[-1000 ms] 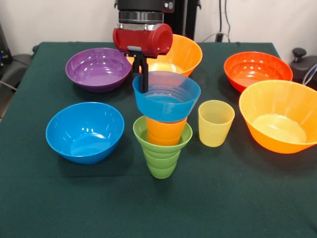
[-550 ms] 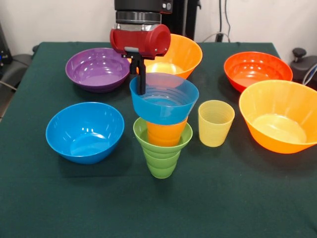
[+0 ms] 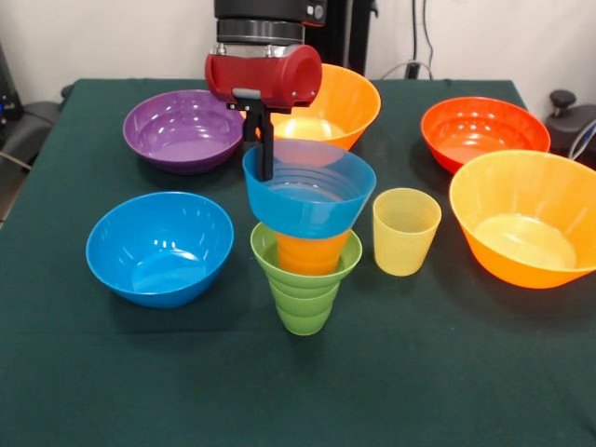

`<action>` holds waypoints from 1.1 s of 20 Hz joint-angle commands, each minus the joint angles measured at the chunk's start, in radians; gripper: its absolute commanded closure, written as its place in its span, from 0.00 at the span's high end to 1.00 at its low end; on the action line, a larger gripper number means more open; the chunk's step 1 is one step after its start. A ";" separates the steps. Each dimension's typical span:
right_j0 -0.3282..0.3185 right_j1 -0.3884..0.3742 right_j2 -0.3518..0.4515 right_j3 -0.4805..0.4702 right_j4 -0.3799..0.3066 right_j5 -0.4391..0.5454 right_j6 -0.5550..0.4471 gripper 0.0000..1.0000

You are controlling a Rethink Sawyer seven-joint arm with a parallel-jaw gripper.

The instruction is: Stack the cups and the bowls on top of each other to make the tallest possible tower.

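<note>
While the translucent blue bowl (image 3: pixel 308 189) sits over the orange cup (image 3: pixel 312 251), which is nested in the green cup (image 3: pixel 305 284), the claw (image 3: pixel 264 149) pinches the bowl's far-left rim, one finger reaching down inside the wall. The tower so far stands near the middle of the bench (image 3: pixel 447 372), with the pale yellow cup (image 3: pixel 405 231) just beside it and the medium blue bowl (image 3: pixel 159 247) on its other side.

The main risk appears to be a sideways pull. The blue bowl leans slightly and looks offset toward the claw's side, so it may not be seated squarely on the orange cup. If the claw lets go now, the bowl could rock, slide off and knock the yellow cup. If the claw drags sideways while gripping, the narrow green base could tip and take the whole column down. A finger catching the rim on the way up would likely lift the bowl again. The purple bowl (image 3: pixel 184 128), red-orange bowl (image 3: pixel 484 130) and two big orange bowls (image 3: pixel 521 228) (image 3: pixel 340 102) lie well apart.
</note>
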 commanded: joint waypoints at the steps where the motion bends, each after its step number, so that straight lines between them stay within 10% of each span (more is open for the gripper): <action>1: 0.041 0.075 0.010 -0.043 0.022 0.096 0.109 0.00; 22: 0.009 0.071 0.040 0.028 -0.012 0.080 0.101 0.00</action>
